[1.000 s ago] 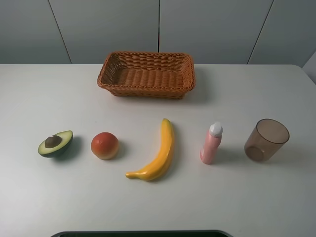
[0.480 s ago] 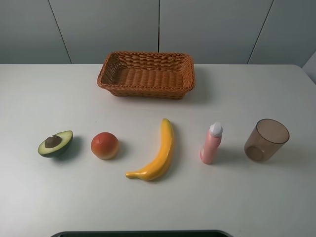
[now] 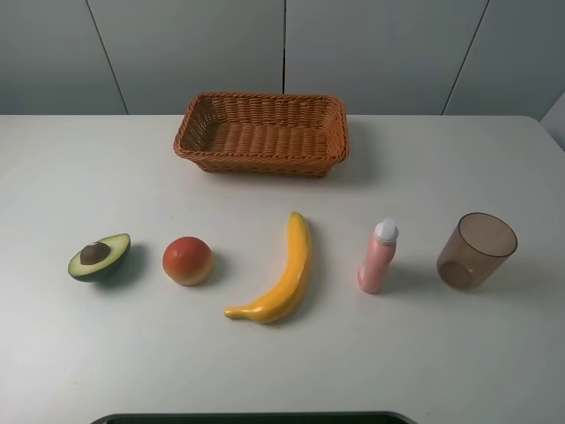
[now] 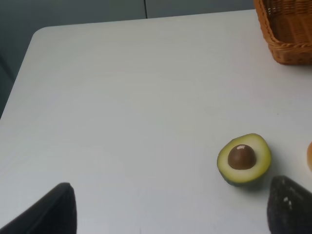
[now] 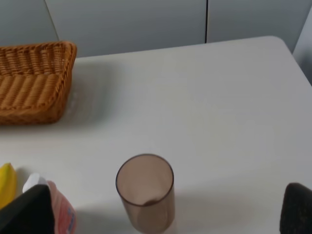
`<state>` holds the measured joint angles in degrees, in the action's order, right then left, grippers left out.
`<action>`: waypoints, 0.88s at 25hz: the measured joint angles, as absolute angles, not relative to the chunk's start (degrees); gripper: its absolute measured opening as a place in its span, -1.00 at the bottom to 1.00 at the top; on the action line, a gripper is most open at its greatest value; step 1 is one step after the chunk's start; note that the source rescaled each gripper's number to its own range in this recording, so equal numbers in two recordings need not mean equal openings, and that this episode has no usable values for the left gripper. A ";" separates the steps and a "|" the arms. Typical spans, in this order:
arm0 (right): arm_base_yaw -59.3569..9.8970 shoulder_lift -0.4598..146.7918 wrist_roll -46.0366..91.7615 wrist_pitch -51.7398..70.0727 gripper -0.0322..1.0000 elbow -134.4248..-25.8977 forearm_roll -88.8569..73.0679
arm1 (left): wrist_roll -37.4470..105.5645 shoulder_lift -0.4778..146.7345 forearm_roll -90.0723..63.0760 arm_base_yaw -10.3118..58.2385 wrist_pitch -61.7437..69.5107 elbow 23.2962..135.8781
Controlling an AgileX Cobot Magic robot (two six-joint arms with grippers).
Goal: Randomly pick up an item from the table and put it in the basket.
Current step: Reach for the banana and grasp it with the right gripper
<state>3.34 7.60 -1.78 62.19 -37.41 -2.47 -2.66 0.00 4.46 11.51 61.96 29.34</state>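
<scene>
And there was the banana [image 3: 281,272], flat on the white table [image 3: 106,177], out in front of the wicker basket [image 3: 262,132] and well apart from it, roughly level with the basket's middle. Its pointed tip aimed back toward the basket, while its stem end curled away to the left, on the side farthest from the basket. Nothing touched it. Along the same row in front of the basket, a round red-orange fruit [image 3: 187,261] sat opposite the basket's left end, and a halved avocado [image 3: 100,256], pit up, lay farther out beyond that left end. Over on the other side, a pink bottle [image 3: 380,256] with a white cap stood just past the basket's right end, cap up, and a translucent brown cup [image 3: 477,250] stood upright farther right again. Now the arms: the left gripper [image 4: 168,209] hung above the table on the basket's left side, fingers spread wide and nothing between them, the avocado off by one fingertip and one corner of the basket beyond it. The right gripper [image 5: 161,212] was likewise spread wide and held nothing, looking down on the cup from the side away from the basket's right end.
</scene>
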 joint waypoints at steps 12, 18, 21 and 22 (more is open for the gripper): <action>-4.94 54.18 0.89 62.80 1.00 -68.89 -3.22 | -2.66 0.00 4.46 11.51 61.96 29.34; -21.58 72.97 -4.63 65.12 1.00 -80.94 0.00 | -2.66 0.00 4.46 11.51 61.96 29.34; -27.19 81.71 -10.44 68.34 1.00 -86.98 0.00 | -2.66 0.00 4.46 11.51 61.96 29.34; -28.87 83.89 -12.50 68.91 1.00 -88.86 0.00 | -2.66 0.00 4.46 11.51 61.96 29.34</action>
